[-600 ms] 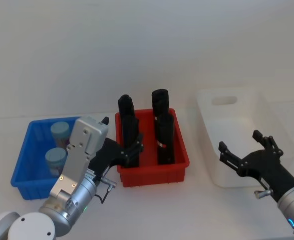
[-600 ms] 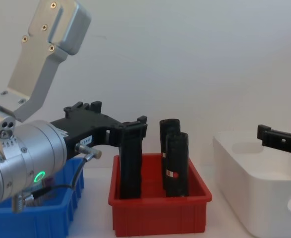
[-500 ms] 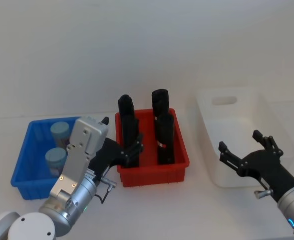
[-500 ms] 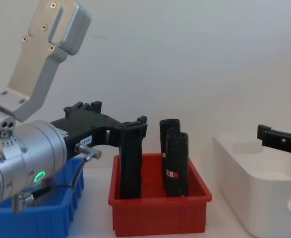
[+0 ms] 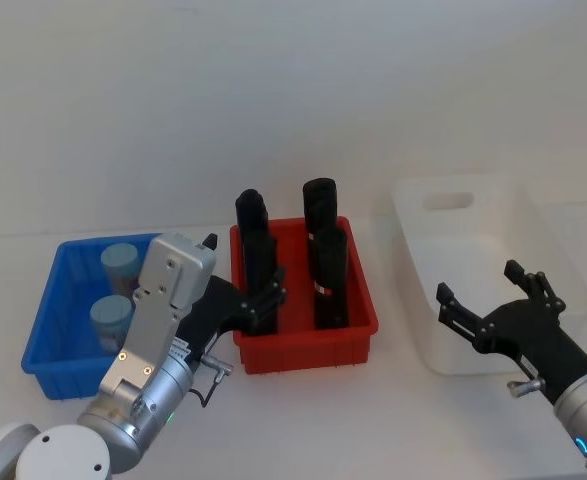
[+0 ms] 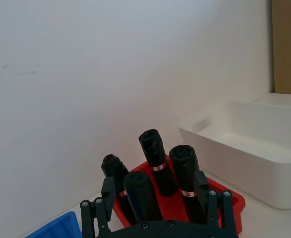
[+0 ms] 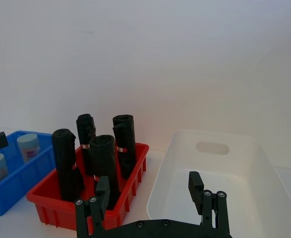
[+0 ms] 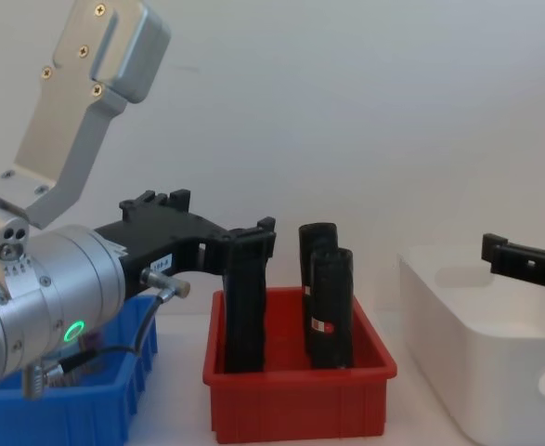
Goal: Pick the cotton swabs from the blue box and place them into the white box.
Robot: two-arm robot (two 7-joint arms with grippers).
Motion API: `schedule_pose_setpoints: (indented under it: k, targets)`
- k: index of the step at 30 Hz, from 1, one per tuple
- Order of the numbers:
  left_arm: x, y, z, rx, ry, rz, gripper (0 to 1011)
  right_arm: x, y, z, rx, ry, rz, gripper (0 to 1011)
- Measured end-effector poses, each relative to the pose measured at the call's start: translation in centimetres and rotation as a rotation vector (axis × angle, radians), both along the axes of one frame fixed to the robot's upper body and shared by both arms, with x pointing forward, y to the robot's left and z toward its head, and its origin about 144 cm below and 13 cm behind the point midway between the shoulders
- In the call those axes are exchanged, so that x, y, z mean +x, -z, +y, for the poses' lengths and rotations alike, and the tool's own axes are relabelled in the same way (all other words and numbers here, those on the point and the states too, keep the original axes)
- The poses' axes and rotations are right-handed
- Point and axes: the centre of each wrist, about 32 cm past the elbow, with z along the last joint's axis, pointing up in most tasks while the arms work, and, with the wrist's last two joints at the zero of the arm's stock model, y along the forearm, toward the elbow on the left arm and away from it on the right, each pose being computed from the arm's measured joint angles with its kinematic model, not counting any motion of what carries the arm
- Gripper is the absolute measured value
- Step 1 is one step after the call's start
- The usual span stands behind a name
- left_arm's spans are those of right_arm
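Two cotton swabs [image 5: 119, 263] occupy the blue box [image 5: 45, 296] (black cylinders [image 5: 331, 268]: four); left gripper [image 5: 243, 266], right gripper [image 5: 481, 283] spread wide.

Lab-style robot test bench, plain white wall [image 5: 293, 90], white tabletop [image 5: 373, 420], plastic sorting bins [image 5: 303, 352] lined up

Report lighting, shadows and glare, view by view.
Head view: soft even light, only faint shadows beside the red bin; the white box nearly blends into the pale table. Chest view: the left arm looms large, hiding most of the blue box. No harsh glare in either.
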Motion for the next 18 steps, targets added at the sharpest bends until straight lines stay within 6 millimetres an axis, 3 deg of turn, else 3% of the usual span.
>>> schedule_pose_setpoints:
  k: [18]
  targets:
    - [0.0,0.0,0.0,0.0,0.0,0.0,1004,0.0,0.0,0.0,0.0,0.0,0.0,1002]
